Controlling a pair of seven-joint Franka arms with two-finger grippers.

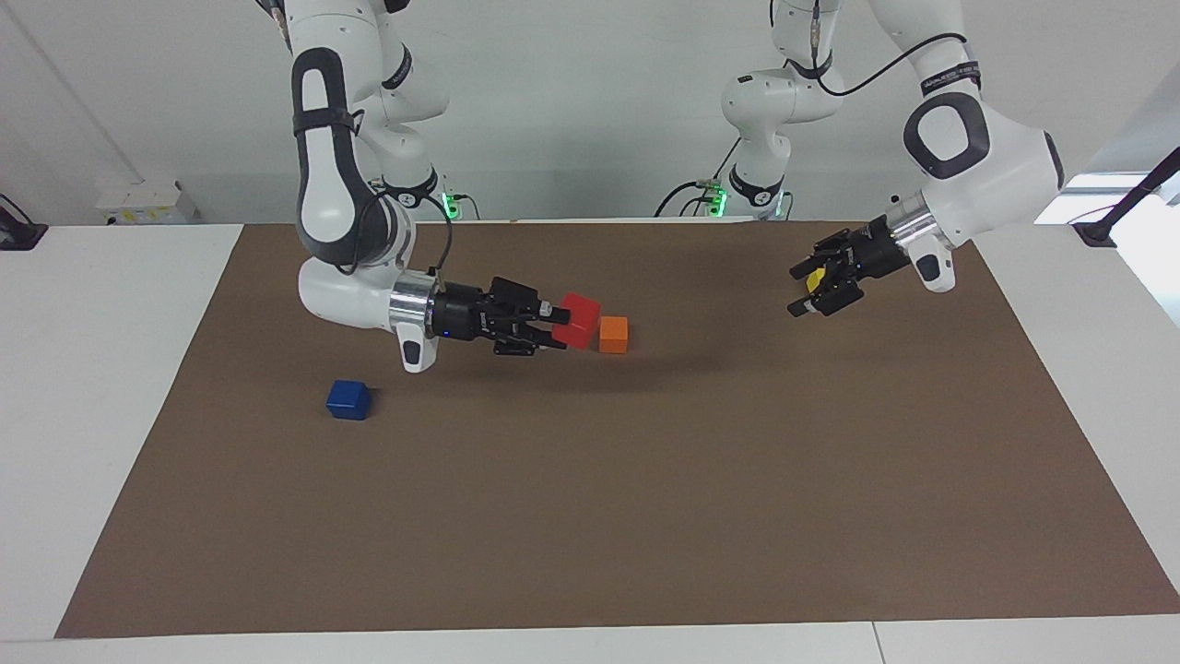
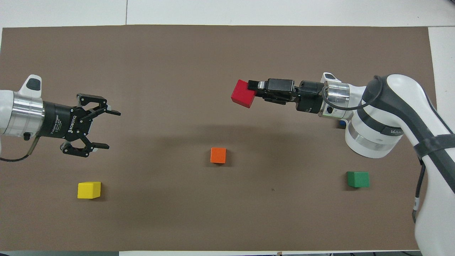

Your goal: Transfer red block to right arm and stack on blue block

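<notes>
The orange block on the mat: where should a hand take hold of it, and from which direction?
Probably from straight above, fingers on two opposite vertical faces. The orange block is a small cube lying flat and square on the brown mat, with bare mat on every side in the overhead view.

The right tool (image 2: pixel 253 91) grips the red block (image 2: pixel 243 93) in the air over the brown mat (image 2: pixel 227 46). The left tool (image 2: pixel 105 129) hangs with fingers spread, holding nothing. An orange block (image 2: pixel 218 155), a yellow block (image 2: pixel 89 190) and a green block (image 2: pixel 358 179) lie well apart on the mat.
</notes>
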